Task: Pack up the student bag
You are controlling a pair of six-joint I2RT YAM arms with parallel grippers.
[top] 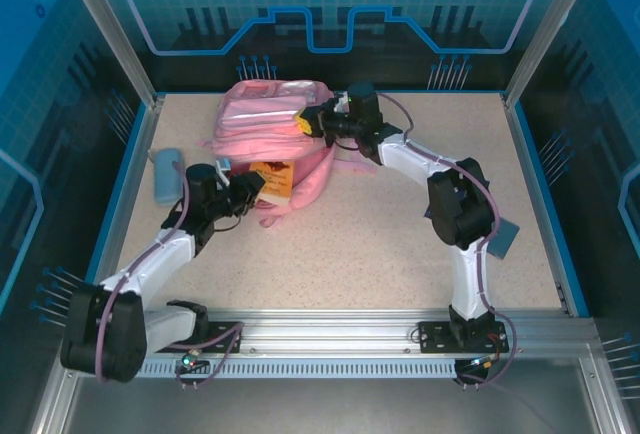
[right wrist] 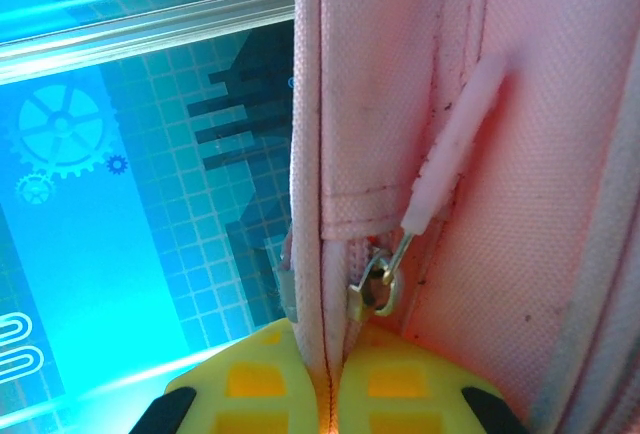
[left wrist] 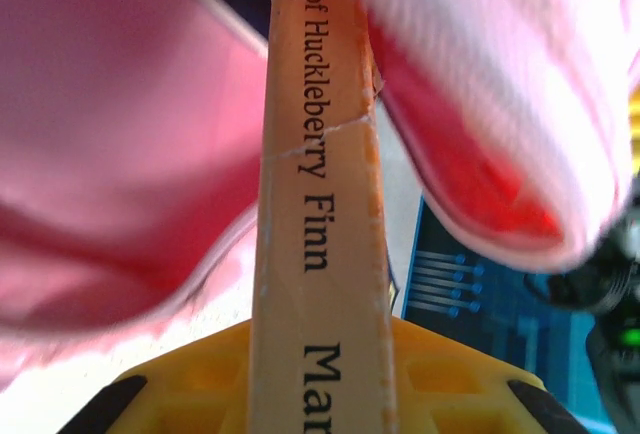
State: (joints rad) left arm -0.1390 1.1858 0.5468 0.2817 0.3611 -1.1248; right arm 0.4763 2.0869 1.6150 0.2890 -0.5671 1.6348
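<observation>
Your soft pink fabric student bag (top: 262, 114) lies far-centre on the speckled table (top: 380, 244), with open surface near and to its right. Your right gripper (top: 306, 122) pinches its stitched rim beside the metal zipper pull (right wrist: 375, 284). Your left gripper (top: 252, 189) clamps a thin orange paperback book (top: 274, 179) at the bag's near edge, with pink cloth close on both sides.

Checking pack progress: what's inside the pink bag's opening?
An orange book, spine reading Huckleberry Finn, sits in the bag mouth, clamped in the left tool, pink fabric either side. Anything deeper is covered by fabric.
</observation>
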